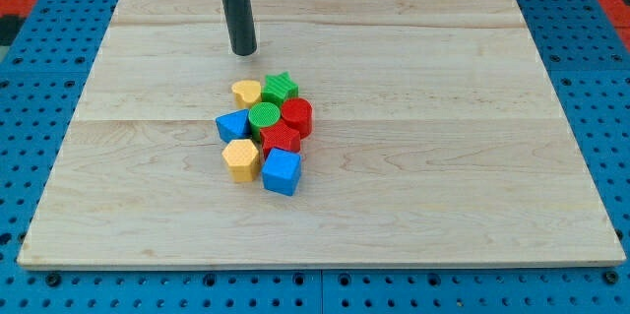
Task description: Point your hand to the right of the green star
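Note:
The green star lies at the top of a tight cluster of blocks near the middle of the wooden board. My tip rests on the board above and to the left of the star, apart from it. A yellow heart touches the star's left side. A red cylinder sits just below and right of the star, and a green cylinder just below it.
Lower in the cluster are a blue block, a red block, a yellow hexagon and a blue cube. A blue pegboard surrounds the board.

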Robot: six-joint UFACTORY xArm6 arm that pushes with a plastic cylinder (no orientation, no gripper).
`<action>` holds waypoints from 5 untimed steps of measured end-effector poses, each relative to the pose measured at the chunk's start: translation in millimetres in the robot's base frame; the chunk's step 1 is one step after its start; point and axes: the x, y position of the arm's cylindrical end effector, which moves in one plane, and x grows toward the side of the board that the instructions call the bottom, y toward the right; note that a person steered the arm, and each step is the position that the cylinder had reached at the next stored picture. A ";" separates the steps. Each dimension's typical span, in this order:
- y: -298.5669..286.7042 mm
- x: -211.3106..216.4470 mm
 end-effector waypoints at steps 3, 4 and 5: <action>20.6 -28.4; 20.6 -28.5; 20.1 -27.8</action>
